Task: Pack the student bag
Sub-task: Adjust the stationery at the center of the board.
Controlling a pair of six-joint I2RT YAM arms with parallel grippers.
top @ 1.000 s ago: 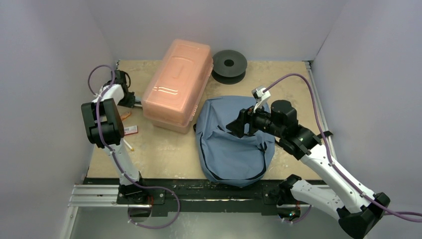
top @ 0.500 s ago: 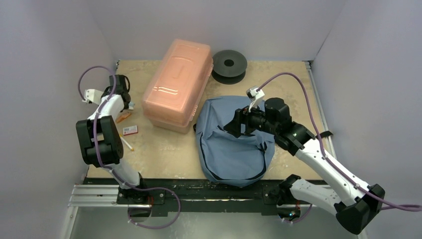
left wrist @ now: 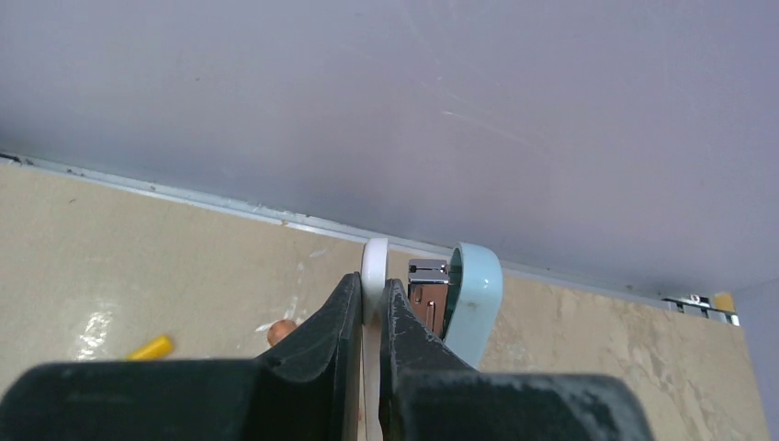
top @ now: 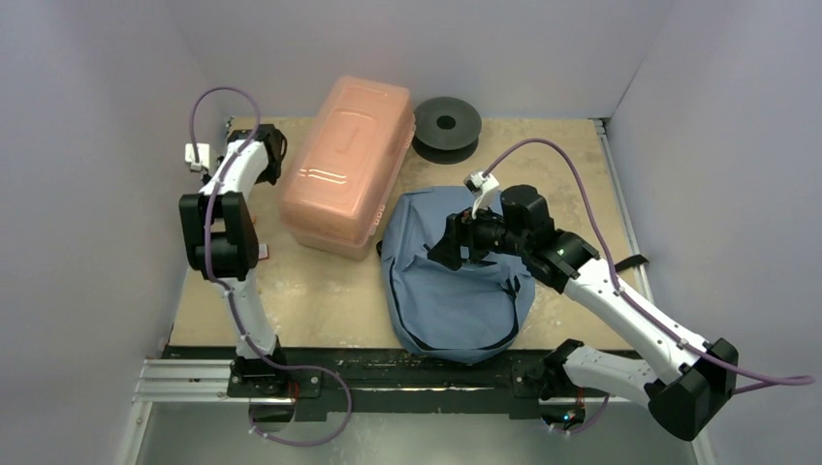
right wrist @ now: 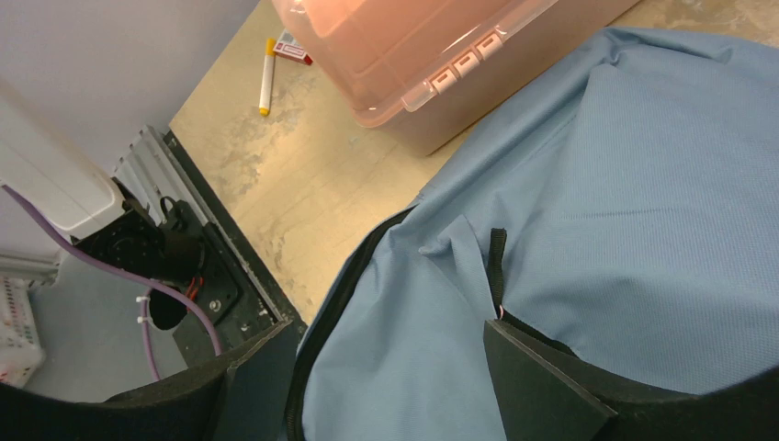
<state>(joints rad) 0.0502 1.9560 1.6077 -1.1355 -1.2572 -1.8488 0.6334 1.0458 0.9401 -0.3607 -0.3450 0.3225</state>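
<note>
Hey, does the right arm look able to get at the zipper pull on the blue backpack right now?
Probably yes. The right gripper hangs open right over the backpack, and the black zipper pull lies uncovered next to one of its fingers. The pink box sits off to the side, not in the way.

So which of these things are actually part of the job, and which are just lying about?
Job: student bag; stapler, held in the left claw; probably the pen.
Lying about: pink box; black reel.
</note>
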